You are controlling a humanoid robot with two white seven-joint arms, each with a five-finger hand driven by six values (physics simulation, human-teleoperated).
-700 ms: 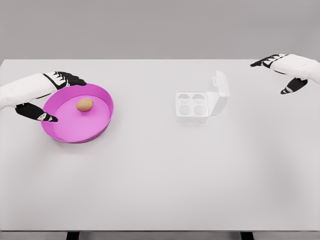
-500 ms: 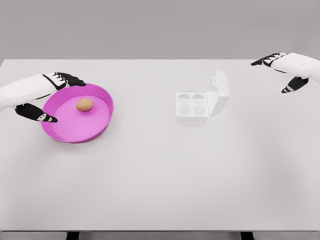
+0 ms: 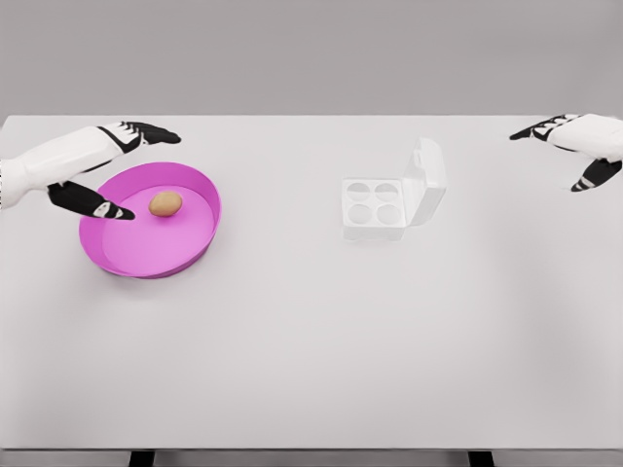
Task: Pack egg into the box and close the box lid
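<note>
left hand (image 3: 102, 165) spread, empty | egg (image 3: 165, 203) in pink bowl (image 3: 200, 229) | box (image 3: 375, 207) (lid up)

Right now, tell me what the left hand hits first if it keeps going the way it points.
Most likely the egg. The left hand points right across the pink bowl, open, thumb and fingers either side of that line. Its height above the bowl is unclear, so it might pass over.

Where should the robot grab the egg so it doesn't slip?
Probably from above, fingers pinching its two long sides. The egg lies on its side in the pink bowl, whose raised wall blocks a sideways reach. The open left hand is closest.
</note>
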